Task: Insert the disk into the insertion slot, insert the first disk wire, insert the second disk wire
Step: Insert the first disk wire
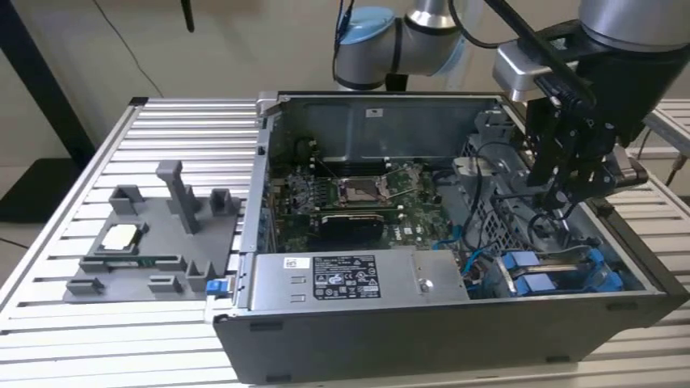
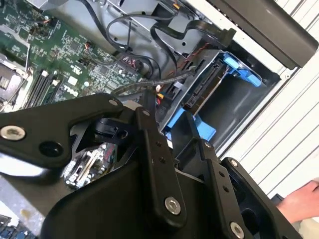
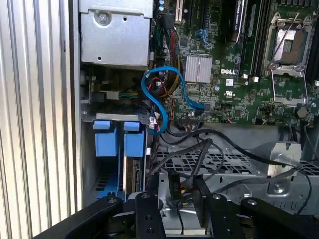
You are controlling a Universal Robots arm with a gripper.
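Gripper point(image 1: 563, 202) hangs above open computer case point(image 1: 356, 339), at 12 o'clock of insertion slot point(image 1: 561, 273), which occupies case's 4 o'clock corner in exterior view. Whether gripper holds anything cannot be told. Disk point(image 2: 202, 85) sits between slot's blue rails in second wrist view. Black wires point(image 3: 208, 143) drape near slot. Grey parts tray point(image 1: 161, 242) lies at case's 9 o'clock.

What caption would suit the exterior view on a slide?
Robot gripper hangs above an open computer case, near the blue-railed insertion slot and beside the motherboard.
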